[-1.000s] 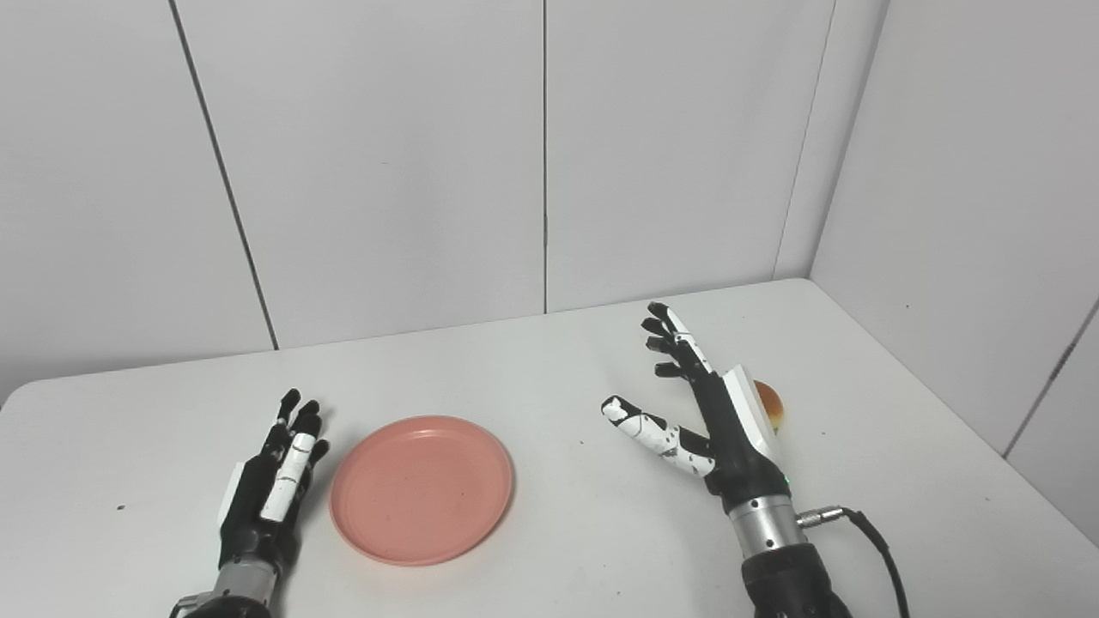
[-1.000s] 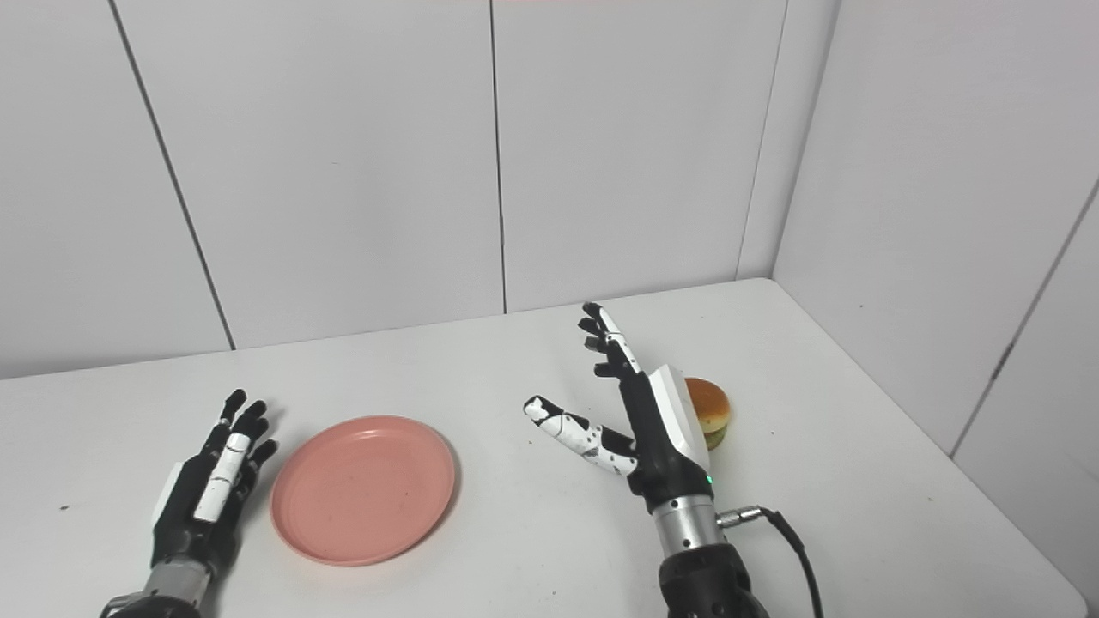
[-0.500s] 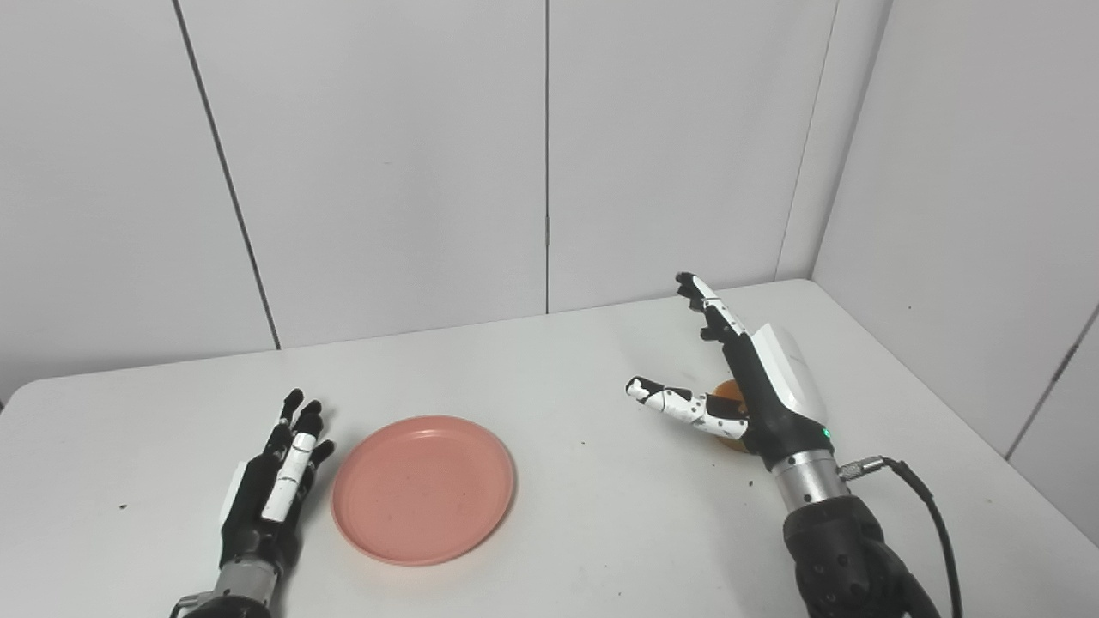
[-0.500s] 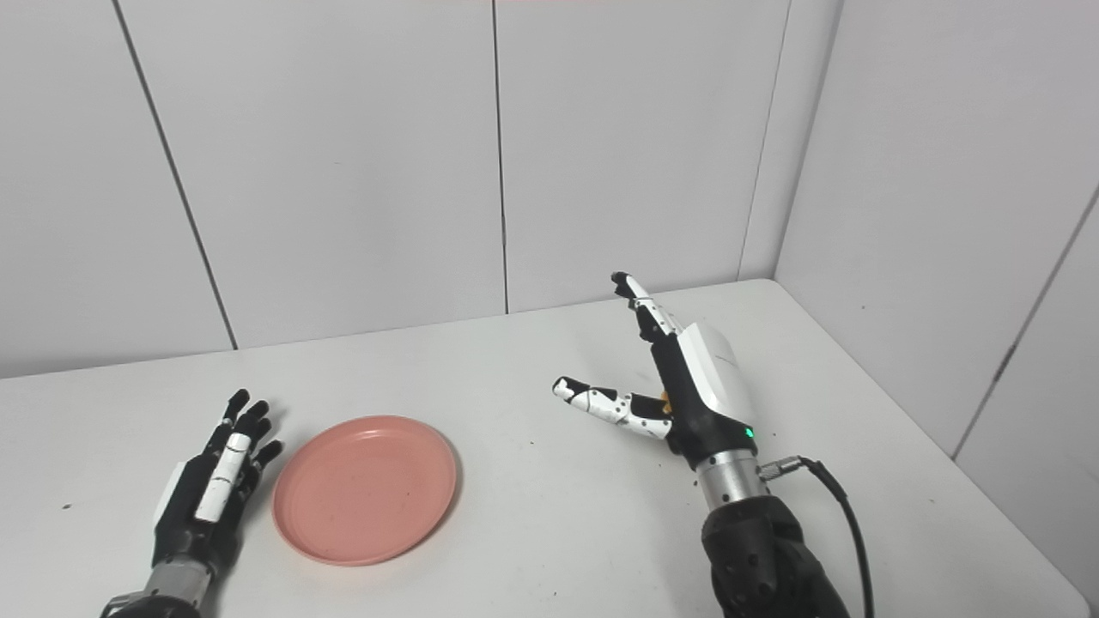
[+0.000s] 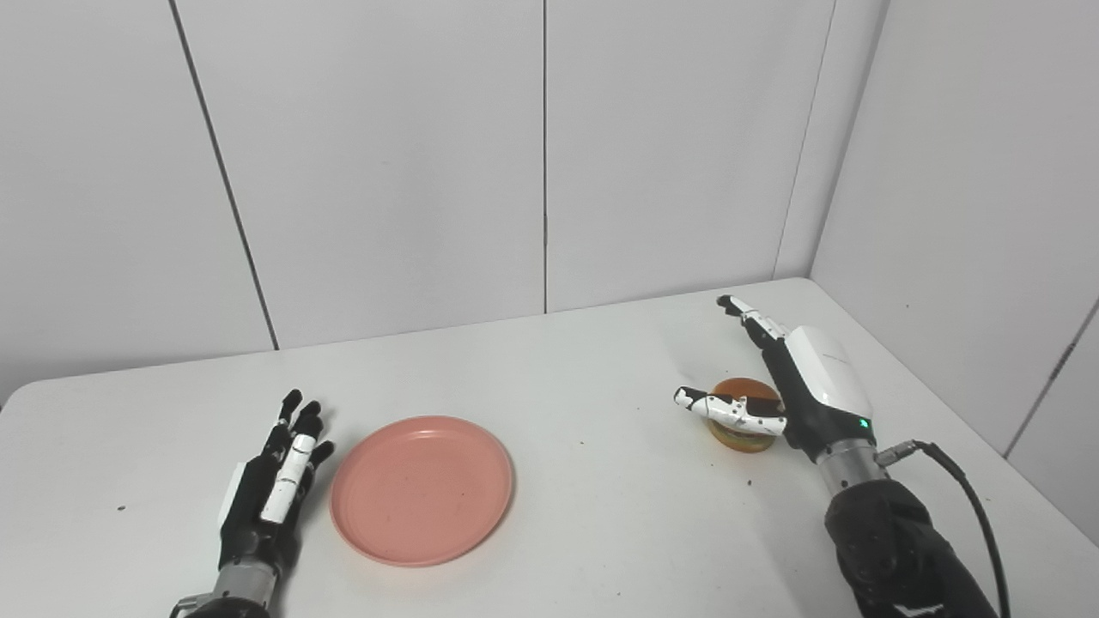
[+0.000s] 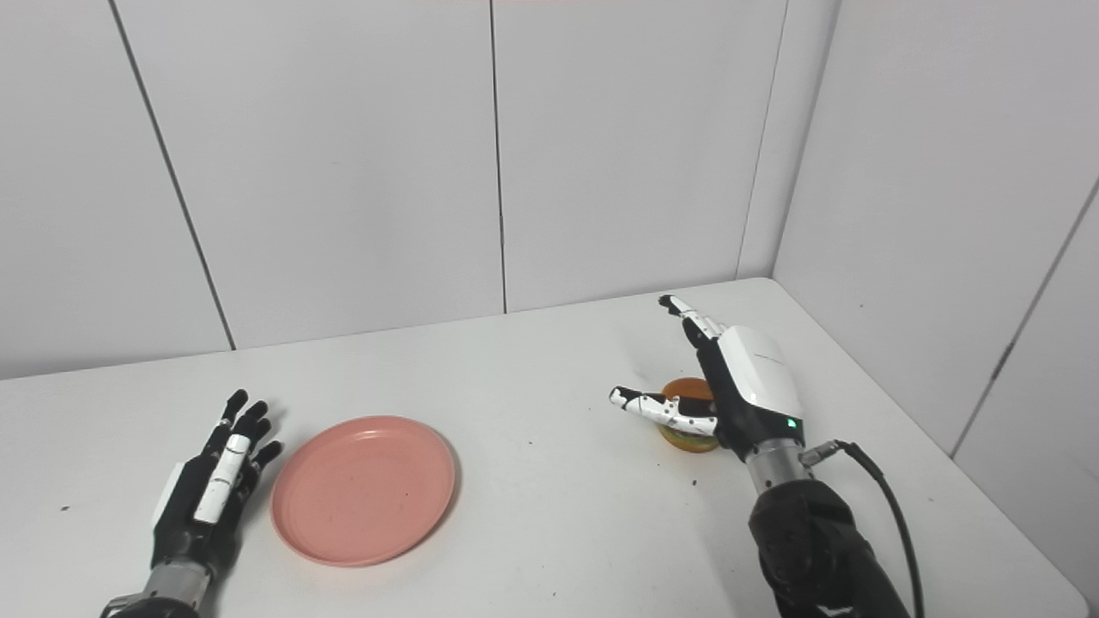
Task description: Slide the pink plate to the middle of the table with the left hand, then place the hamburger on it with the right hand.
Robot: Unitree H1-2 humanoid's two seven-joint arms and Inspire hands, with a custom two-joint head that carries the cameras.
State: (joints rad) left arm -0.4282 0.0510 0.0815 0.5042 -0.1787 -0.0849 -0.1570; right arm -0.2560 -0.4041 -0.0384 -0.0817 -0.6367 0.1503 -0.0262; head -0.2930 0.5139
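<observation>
The right robot hand point(image 5: 794, 386) is hovering spread wide around the hamburger point(image 5: 743, 425) on the tabletop point(image 5: 601, 515), while the pink plate point(image 5: 421, 489) is lying well leftward, beside the open left robot hand point(image 5: 270, 485).

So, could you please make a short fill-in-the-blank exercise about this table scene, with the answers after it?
1. The pink plate lies flat on the table, just beside the ____ hand.
2. The right hand is open over the ____, not closed on it.
3. On the plate there is ____.
4. The colour of the table is ____.

Missing words: left; hamburger; nothing; white
</observation>
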